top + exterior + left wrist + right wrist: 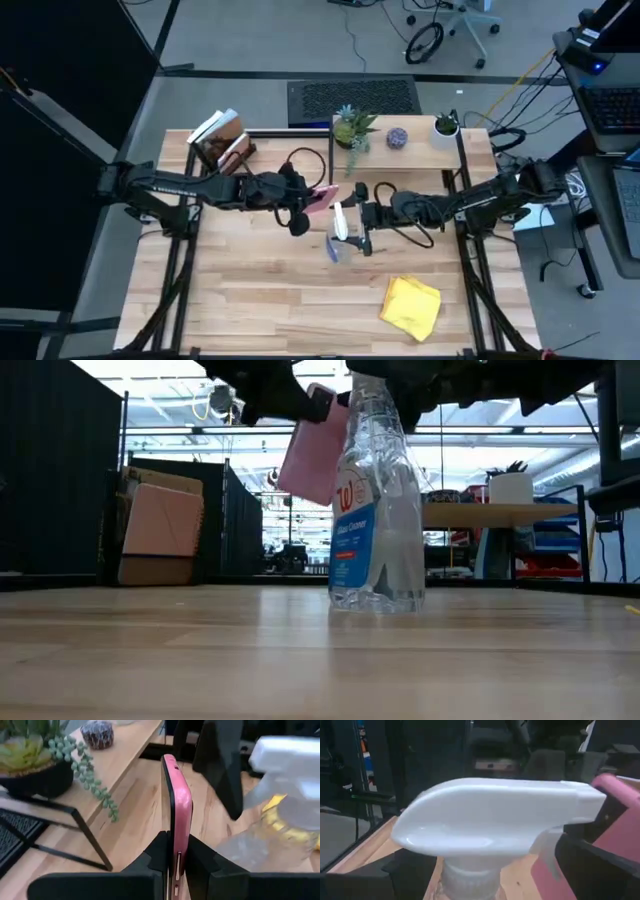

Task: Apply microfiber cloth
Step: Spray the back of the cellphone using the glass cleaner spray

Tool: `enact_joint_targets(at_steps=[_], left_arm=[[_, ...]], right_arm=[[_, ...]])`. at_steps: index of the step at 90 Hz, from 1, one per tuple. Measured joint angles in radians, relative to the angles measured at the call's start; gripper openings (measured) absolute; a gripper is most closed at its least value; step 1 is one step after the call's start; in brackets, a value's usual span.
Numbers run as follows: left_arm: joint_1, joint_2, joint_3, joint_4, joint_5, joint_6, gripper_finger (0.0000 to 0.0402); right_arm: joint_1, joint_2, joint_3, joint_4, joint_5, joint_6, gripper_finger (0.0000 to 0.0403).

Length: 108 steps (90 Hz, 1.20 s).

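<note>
Left gripper [175, 870]: jaws clamp pink-cased phone [176, 815] edgewise. Right gripper [362, 228]: jaws around spray bottle [375, 500]. Microfiber cloth [411, 305]: untouched on counter [250, 300]. Risk: bottle tipping on release, phone slipping

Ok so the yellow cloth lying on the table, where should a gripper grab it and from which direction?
Probably from straight above, pinching a raised fold near the middle of the microfiber cloth. It lies crumpled and low on the table, so its edges offer little to get under. The right gripper is nearer but is at the spray bottle; the left gripper holds the pink phone.
</note>
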Motion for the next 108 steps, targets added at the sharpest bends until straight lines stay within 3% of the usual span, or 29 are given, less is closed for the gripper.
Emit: enact_joint_targets(at_steps=[23, 62, 86, 108], left_arm=[[0.0, -0.03, 0.037, 0.035, 0.007, 0.052, 0.0022], [0.0, -0.033, 0.037, 0.036, 0.02, 0.051, 0.0022], [0.0, -0.033, 0.037, 0.035, 0.02, 0.052, 0.0022], [0.0, -0.033, 0.037, 0.035, 0.02, 0.053, 0.0022]], right_arm=[[0.0, 0.0, 0.0, 0.002, 0.0, 0.0, 0.0355], [0.001, 0.0, 0.0, 0.002, 0.0, 0.002, 0.0265], [0.001, -0.004, 0.001, -0.013, 0.034, 0.027, 0.029], [0.001, -0.021, 0.113, -0.297, 0.101, 0.045, 0.0338]])
